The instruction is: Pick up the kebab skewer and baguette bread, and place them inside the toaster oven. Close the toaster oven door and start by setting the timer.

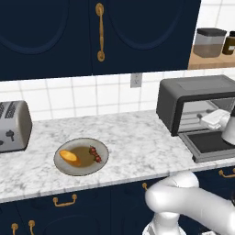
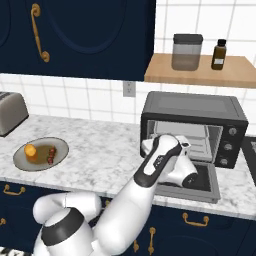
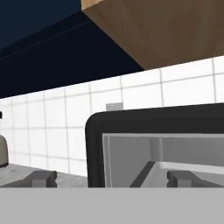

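Toaster oven [image 1: 197, 98] is sitting at the right end of the marble counter [image 1: 133, 137], against the tiled wall, its door [image 1: 209, 144] dropped open and lying flat toward the counter edge, cavity with rack showing in both base views. Gripper [image 3: 111, 178] is hovering right in front of the open oven mouth, above the lowered door; in the hand view the two dark fingertips [image 3: 41, 178] are standing wide apart with nothing between them, so fingers are released, holding nothing. That view is looking straight into the oven's dark frame and grey interior, with a wall outlet above it and the wooden shelf [image 2: 200, 70] overhead. Kebab skewer [image 1: 95, 154] and baguette bread [image 1: 69, 157] are both lying on the grey plate [image 1: 64, 167], well to the left of the oven, near the counter's front edge; baguette on the plate's left part, skewer just beside it to the right, whether touching I cannot tell. Silver two-slot toaster [image 1: 13, 126] is standing at the far left, apart from the plate. On the shelf, a grey-lidded jar [image 2: 187, 51] and a dark bottle [image 2: 219, 54] are sitting side by side. Oven knobs [image 2: 231, 145] are showing down its right front in the right base view.
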Tool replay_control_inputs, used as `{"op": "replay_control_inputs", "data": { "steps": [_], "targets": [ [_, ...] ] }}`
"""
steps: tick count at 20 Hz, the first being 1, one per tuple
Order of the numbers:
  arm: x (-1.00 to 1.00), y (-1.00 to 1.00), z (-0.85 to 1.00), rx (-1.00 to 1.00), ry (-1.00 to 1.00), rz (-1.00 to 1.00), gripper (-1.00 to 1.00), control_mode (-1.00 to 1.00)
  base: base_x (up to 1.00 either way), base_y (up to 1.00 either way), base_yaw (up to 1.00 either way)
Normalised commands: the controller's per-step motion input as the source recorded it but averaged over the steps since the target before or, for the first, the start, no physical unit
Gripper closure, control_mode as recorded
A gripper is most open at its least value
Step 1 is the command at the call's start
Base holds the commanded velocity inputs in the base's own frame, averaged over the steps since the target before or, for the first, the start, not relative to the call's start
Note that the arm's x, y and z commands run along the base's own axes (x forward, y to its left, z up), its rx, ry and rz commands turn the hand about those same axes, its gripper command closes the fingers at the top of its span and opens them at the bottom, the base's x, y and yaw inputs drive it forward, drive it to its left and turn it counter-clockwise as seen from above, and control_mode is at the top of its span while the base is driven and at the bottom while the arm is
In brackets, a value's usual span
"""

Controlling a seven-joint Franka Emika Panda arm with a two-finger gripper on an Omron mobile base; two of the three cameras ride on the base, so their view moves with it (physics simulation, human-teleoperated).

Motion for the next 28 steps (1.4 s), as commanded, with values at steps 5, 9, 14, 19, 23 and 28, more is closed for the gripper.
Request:
{"op": "replay_control_inputs", "data": {
  "steps": [5, 9, 14, 19, 23, 28],
  "targets": [
    [0.54, -0.18, -0.13, -0.01, -0.01, 0.00, -1.00, -1.00, 0.00, 0.00, 0.00],
    [0.44, -0.19, -0.05, -0.08, 0.00, 0.00, -1.00, -1.00, 0.00, 0.00, 0.00],
    [0.38, -0.20, -0.13, -0.06, 0.00, 0.00, -1.00, -1.00, 0.00, 0.00, 0.00],
    [0.23, -0.33, -0.16, -0.01, 0.00, 0.00, -1.00, -1.00, 0.00, 0.00, 0.00],
    [0.11, -0.14, -0.13, 0.00, 0.01, 0.00, -1.00, -1.00, 0.00, 0.00, 0.00],
    [0.27, -0.05, -0.11, 0.00, 0.01, 0.00, -1.00, -1.00, 0.00, 0.00, 0.00]
  ]
}}
